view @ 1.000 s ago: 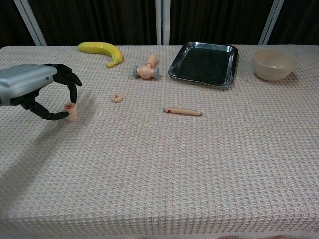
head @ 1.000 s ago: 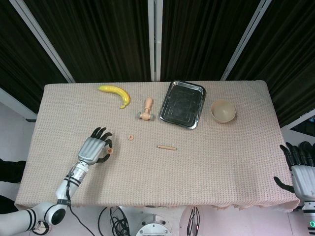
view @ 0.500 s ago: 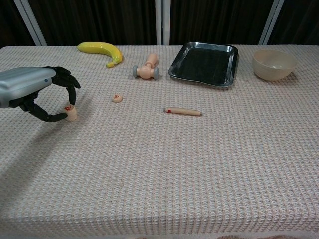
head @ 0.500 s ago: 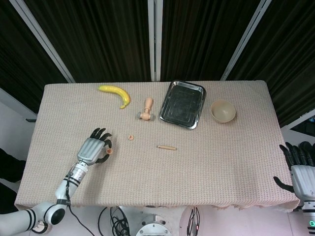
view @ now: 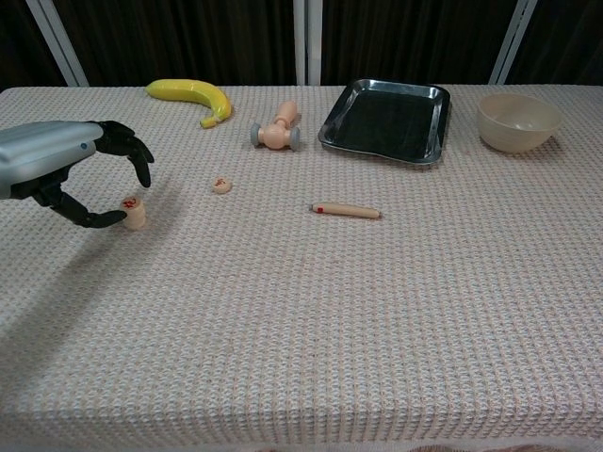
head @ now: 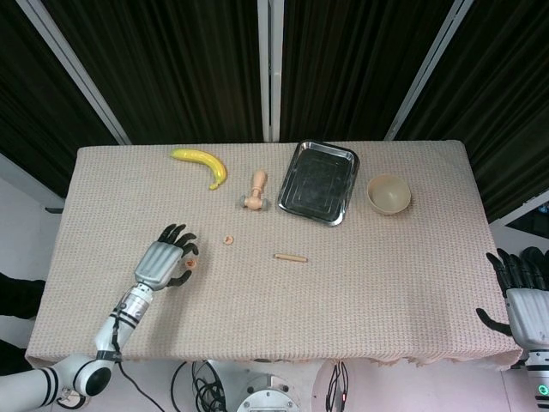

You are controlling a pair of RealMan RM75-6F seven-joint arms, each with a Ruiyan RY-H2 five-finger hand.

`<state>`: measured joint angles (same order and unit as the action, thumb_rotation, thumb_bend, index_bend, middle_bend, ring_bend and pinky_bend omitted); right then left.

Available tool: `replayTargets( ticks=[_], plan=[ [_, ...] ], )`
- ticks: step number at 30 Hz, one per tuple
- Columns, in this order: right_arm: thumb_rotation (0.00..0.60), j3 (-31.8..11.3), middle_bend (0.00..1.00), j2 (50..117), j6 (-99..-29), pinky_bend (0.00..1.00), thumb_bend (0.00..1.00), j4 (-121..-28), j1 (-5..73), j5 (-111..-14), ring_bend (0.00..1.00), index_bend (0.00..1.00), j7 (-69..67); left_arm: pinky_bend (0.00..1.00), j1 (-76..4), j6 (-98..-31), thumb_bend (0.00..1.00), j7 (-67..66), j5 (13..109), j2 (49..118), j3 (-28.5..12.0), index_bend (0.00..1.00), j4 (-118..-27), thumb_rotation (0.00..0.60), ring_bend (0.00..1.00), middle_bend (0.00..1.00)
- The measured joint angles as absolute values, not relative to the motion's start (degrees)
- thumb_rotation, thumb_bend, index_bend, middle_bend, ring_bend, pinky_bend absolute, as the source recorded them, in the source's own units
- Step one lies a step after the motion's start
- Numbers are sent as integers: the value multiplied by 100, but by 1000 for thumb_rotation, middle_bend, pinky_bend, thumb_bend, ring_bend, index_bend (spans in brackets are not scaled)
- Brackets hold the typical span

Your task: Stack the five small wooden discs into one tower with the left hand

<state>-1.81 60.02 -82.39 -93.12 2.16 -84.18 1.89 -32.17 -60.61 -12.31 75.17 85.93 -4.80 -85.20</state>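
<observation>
The left hand (view: 71, 174) arches, fingers apart and holding nothing, over a short stack of discs (view: 135, 214) at the table's (view: 377, 311) 9 o'clock side. One loose disc (view: 221, 185) lies toward 2 o'clock from the stack.
</observation>
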Motion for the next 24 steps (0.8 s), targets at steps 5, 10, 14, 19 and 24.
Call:
replayTargets(
  ticks=[5,10,14,19,24],
  plan=[
    [600,-173,0,6030,-8226,0,137,-9301,221,-8423,0,0,193,0,-3196,-6215,219,-1418,7554,8592,-501,237,-8795,600,0,154],
    [600,-168,0,6035,-8239,0,137,-9282,208,-8422,0,0,185,0,-3169,-6329,121,-1560,7412,8893,-570,119,-8713,600,0,138],
    [600,-175,0,6020,-8252,0,137,-9272,200,-8413,0,0,162,0,-3199,-6332,120,-1667,7226,9169,-665,116,-8498,600,0,139],
    [600,-180,0,6028,-8225,0,137,-9261,207,-8388,0,0,153,0,-3305,-6190,121,-1763,7004,9372,-790,116,-8308,600,0,140],
    [600,-178,0,6034,-8224,0,137,-9251,205,-8389,0,0,147,0,-3416,-6019,121,-1775,6910,9528,-834,119,-8018,600,0,142]
  ],
)
